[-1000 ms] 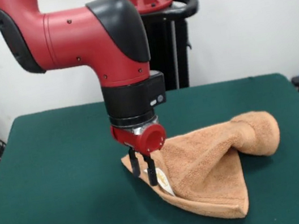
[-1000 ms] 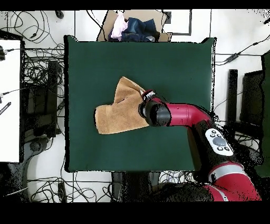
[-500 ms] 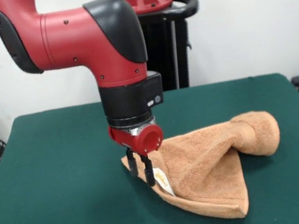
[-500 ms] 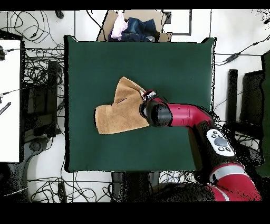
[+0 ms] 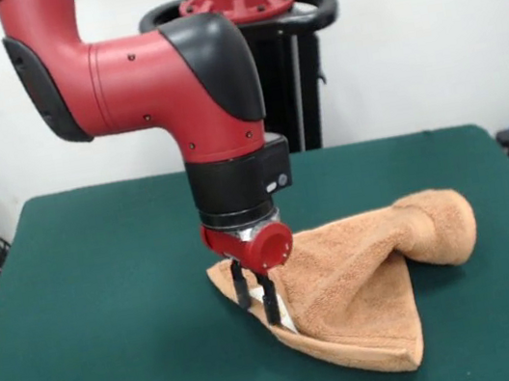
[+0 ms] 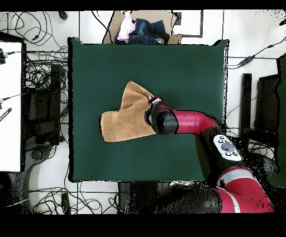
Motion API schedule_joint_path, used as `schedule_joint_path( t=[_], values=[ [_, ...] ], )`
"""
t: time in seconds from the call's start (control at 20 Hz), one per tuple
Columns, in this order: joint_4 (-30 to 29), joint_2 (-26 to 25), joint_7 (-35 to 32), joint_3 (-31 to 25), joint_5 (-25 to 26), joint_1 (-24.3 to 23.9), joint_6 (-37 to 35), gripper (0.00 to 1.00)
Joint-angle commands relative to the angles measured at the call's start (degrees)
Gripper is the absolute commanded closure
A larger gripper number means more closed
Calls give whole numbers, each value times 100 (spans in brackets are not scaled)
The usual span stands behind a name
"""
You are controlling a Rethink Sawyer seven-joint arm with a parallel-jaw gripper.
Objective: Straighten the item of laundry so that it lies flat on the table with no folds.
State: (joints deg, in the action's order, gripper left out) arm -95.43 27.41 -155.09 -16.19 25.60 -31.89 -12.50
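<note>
The orange-tan towel (image 5: 367, 279) lies crumpled on the green table (image 5: 96, 295), right of centre in the front view. It forms a folded triangle with a rolled hump at its right end. Its white label (image 5: 286, 322) shows at the left edge. My gripper (image 5: 257, 303) points straight down at that left edge, next to the label. It is open with a narrow gap, and its tips are low at the cloth. In the overhead view the towel (image 6: 125, 117) lies left of centre, and the arm's wrist (image 6: 159, 120) covers its right edge and hides the gripper.
A cardboard box with clothes (image 6: 142, 28) stands beyond the table's top edge in the overhead view. Cables lie on the floor round the table (image 6: 184, 67). The robot's pedestal (image 5: 281, 59) stands behind the table in the front view.
The gripper has shifted a little to the right in the front view and sunk lower onto the towel's left edge. The towel has not moved.
</note>
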Motion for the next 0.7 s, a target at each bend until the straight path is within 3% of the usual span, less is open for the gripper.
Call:
schedule_joint_path(
  t=[0.05, 0.2, 0.3, 0.45, 0.6, 0.7],
  values=[
    [-12, -210, -633, 294, -488, 89, -152, 0],
    [-169, -201, -785, 217, -946, -42, -582, 0],
    [-126, -253, -468, 99, -1032, -217, -834, 0],
    [583, -489, 1582, -199, 248, -530, -849, 0],
    [989, -524, 3404, -1014, 1354, -958, -922, 0],
    [1245, -561, 4779, -1683, 1758, -1231, -1466, 0]
  ],
)
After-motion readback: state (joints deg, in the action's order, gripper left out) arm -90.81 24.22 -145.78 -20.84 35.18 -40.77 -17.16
